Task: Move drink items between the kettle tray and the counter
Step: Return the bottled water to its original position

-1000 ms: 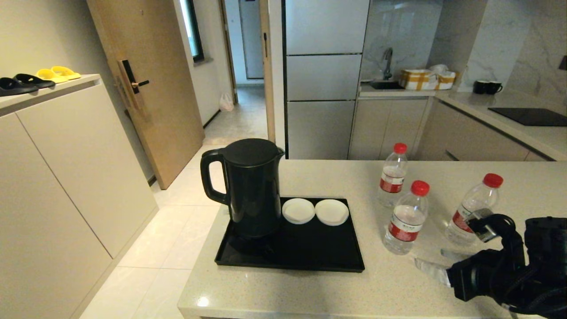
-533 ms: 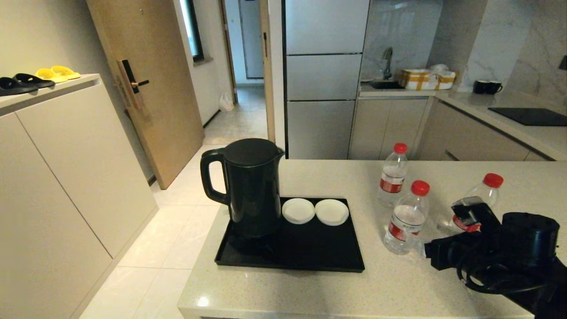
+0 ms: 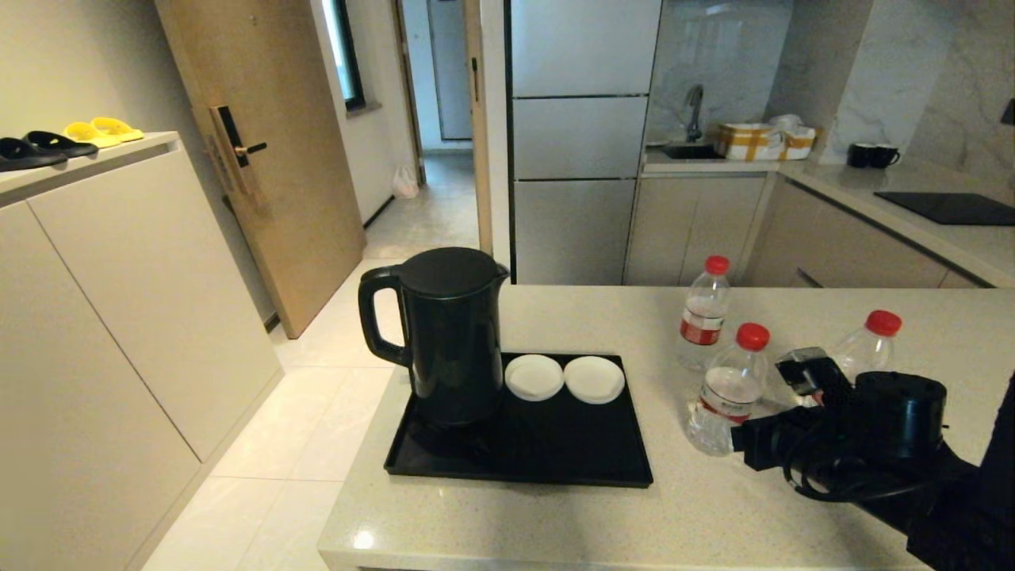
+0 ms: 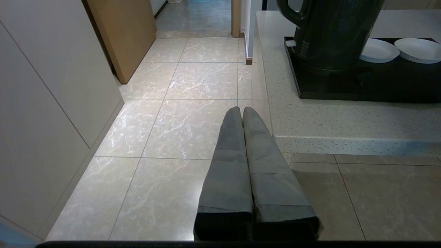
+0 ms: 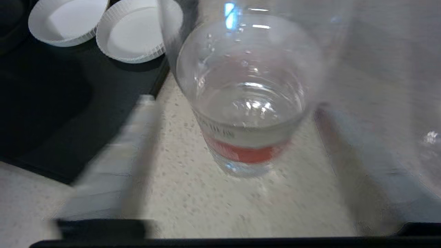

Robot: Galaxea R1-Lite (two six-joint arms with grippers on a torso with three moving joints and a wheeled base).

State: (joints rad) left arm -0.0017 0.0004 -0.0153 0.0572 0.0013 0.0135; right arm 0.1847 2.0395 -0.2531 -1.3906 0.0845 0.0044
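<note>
Three bottles upright on bench (image 3: 555, 515), right half of head frame, all off the kettle tray (image 3: 519, 444) at centre: near bottle (image 3: 725, 390), far bottle (image 3: 704, 313), right bottle (image 3: 866, 345) partly hidden by arm. Right claw (image 5: 237, 165) spread wide, fingers either side of near bottle's lower body, no contact confirmed. Left claw (image 4: 242, 113) pressed closed on nothing, parked over floor beside bench edge. Judged: thin clear plastic, part-filled, light, dents under squeeze, smooth; best taken around the labelled waist, moderate force. Kettle (image 3: 448, 341) and two saucers (image 3: 563, 378) fill tray's rear.
</note>
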